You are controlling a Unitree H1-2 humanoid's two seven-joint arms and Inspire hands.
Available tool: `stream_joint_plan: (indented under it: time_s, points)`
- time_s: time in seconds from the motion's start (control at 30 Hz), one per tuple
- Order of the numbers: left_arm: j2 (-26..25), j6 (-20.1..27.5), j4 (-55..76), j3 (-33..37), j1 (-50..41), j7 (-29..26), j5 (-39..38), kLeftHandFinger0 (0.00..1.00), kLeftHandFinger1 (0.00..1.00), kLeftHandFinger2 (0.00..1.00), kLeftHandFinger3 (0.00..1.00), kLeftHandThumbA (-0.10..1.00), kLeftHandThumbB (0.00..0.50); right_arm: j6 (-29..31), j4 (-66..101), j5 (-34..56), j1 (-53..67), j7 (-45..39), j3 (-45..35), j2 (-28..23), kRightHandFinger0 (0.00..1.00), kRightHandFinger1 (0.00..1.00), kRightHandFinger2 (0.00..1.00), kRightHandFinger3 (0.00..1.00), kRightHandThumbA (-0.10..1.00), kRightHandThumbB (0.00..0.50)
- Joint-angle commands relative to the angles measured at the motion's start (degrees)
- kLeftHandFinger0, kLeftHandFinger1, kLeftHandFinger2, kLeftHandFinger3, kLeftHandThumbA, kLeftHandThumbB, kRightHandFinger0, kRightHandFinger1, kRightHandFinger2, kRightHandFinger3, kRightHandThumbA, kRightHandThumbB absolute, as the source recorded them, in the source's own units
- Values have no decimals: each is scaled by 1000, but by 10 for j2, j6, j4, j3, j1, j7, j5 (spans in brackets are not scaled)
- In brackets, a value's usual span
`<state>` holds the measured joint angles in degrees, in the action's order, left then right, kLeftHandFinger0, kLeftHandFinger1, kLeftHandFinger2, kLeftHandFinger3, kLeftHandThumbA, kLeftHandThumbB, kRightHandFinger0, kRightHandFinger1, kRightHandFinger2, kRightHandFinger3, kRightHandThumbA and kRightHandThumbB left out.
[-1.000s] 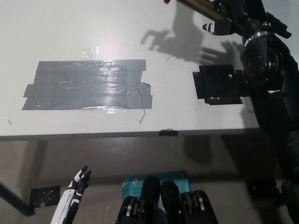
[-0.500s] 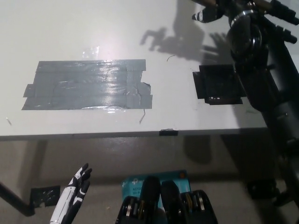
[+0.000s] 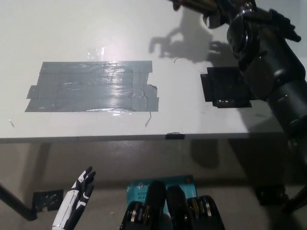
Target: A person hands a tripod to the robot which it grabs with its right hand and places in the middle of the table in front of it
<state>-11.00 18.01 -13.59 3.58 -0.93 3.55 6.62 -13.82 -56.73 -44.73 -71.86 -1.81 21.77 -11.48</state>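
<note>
Where the tripod [image 3: 199,5] shows at all, it is only a short run of brownish, metallic legs at the very top edge of the head view, slanting in from the upper left toward the right robot hand [image 3: 225,12]. That black robot hand is up at the same top edge, above the far part of the counter [image 3: 96,28], and its fingers seem to be around the tripod legs, though the grip sits so near the border that I cannot tell for sure whether it is closed on them. Its thick black arm [image 3: 273,67] runs down the right side of the picture and covers part of the counter's right end. Shadows of fingers fall on the white counter just below and left of the robot hand. Near the arm, a square patch of black tape [image 3: 223,88] lies flat on the counter. Well apart from it, toward the left, a broad patch of grey tape [image 3: 91,86] is stuck across the counter's middle, shiny and wrinkled. Below the counter's front edge, at the lower left, the white left robot hand [image 3: 81,189] rests low over the floor, holding nothing, its fingers a little apart.
</note>
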Motion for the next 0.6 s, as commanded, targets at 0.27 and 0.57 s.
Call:
stream_joint_plan:
  time_s: [0.27,0.57]
  points:
    - [-7,13,19,1,2,1,15,1000,1000,1000,1000,948,306,28,66,-4,-4,64,10,-45,5,432,846,410,-100,267]
    - [-7,10,18,3,4,6,13,1000,1000,1000,1000,955,309,48,122,3,10,57,9,-54,107,614,1000,354,-100,262]
